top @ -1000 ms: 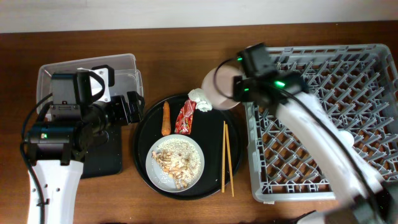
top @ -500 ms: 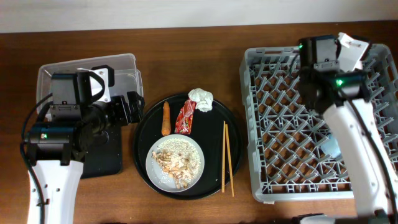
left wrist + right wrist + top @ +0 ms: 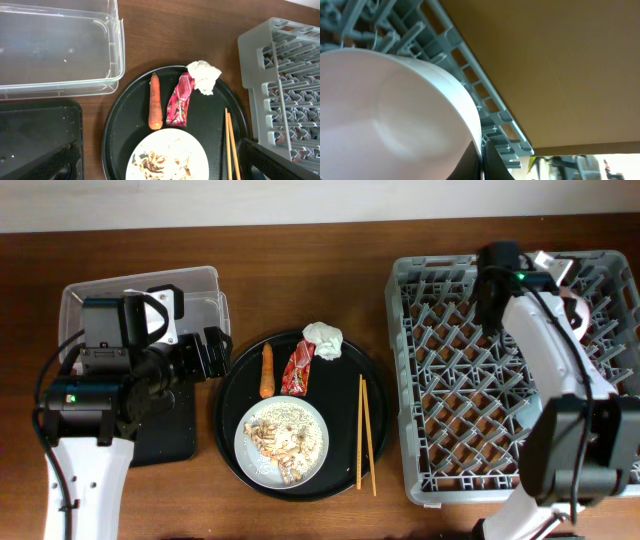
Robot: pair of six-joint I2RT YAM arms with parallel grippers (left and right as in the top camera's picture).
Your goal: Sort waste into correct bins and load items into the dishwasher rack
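My right gripper [image 3: 556,272] [image 3: 482,146] is shut on the rim of the pale pink-white bowl [image 3: 395,110] [image 3: 577,308], held tilted over the back right of the grey dishwasher rack [image 3: 470,410] [image 3: 487,95]. My left gripper [image 3: 207,352] [image 3: 160,172] is open and empty above the left edge of the round tray. The plate [image 3: 250,455] [image 3: 200,155] carries food scraps [image 3: 283,442] [image 3: 162,165]. The carrot [image 3: 267,371] [image 3: 155,101], red wrapper [image 3: 299,367] [image 3: 179,99], tissue [image 3: 323,339] [image 3: 204,76] and chopsticks [image 3: 364,433] [image 3: 229,145] lie beside it. The blue cup is partly seen in the rack, under my right arm.
These things lie on a round black tray [image 3: 232,395] [image 3: 122,125]. The clear tub [image 3: 140,285] [image 3: 55,50] stands at the back left, with the shallow black tray [image 3: 165,435] [image 3: 35,135] in front of it under my left arm.
My right arm has carried the bowl from beside the round tray's back edge rightward across the rack to its back right corner. The left arm has not moved.
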